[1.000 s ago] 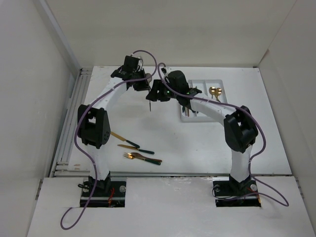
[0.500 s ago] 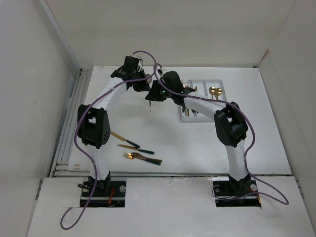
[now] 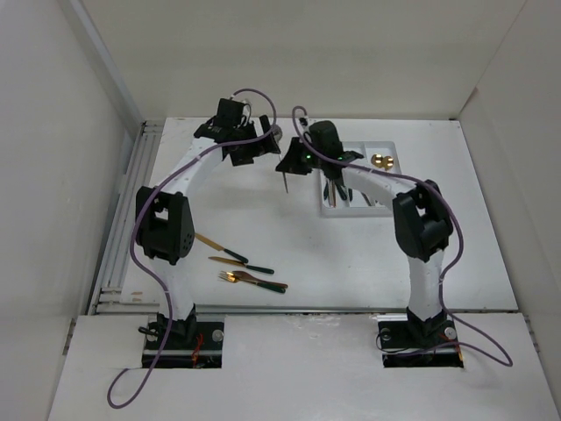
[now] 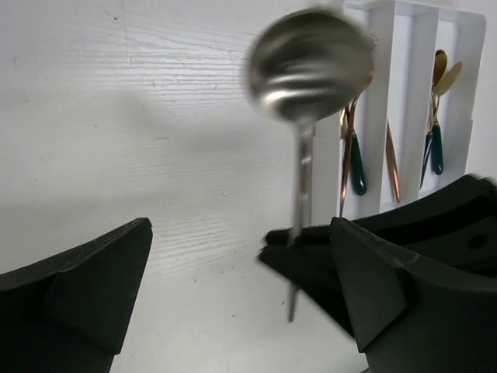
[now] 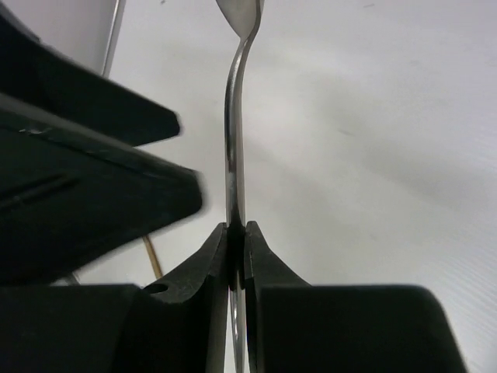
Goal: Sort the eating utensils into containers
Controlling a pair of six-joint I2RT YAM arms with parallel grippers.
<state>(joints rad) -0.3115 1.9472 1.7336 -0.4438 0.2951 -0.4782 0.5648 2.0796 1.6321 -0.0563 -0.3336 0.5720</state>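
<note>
No legible txt, labels, brands, nos. or signs in any view.

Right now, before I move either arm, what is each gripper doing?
Left gripper: open, holding nothing.
Right gripper: closed on the handle of a silver spoon.
</note>
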